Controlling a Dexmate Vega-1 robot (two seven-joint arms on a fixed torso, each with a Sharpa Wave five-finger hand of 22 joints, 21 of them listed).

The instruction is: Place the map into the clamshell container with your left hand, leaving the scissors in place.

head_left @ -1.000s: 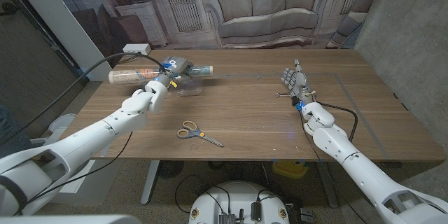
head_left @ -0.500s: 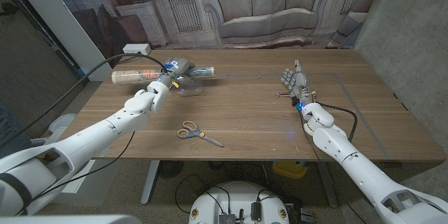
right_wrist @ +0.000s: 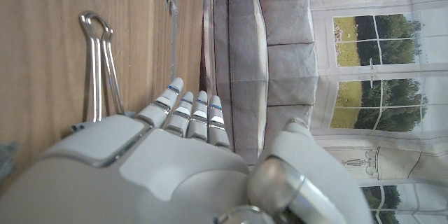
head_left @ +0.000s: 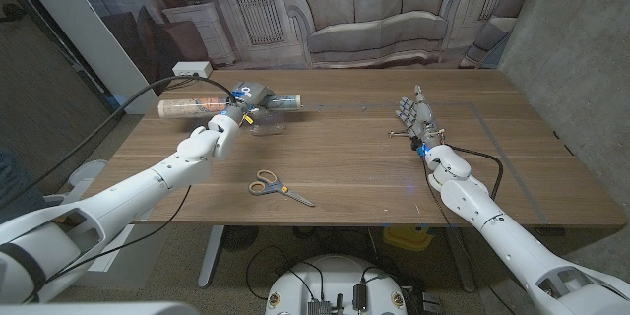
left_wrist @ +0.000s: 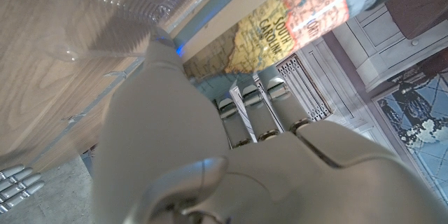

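Note:
My left hand holds the rolled map around its middle, at the table's far left. The roll lies crosswise, and its right end hangs over the clear clamshell container. In the left wrist view the map with its printed colours crosses beyond my fingers, and the container's clear ribbed plastic shows beside it. The scissors, with orange and grey handles, lie apart near the front edge. My right hand stands on its edge at the right, fingers straight, holding nothing.
A metal binder clip lies just left of my right hand; its wire handles show in the right wrist view. A white power strip and a black cable sit at the table's far left.
My left hand has carried the map slightly to the right, towards the container. The scissors and my right hand have not moved.

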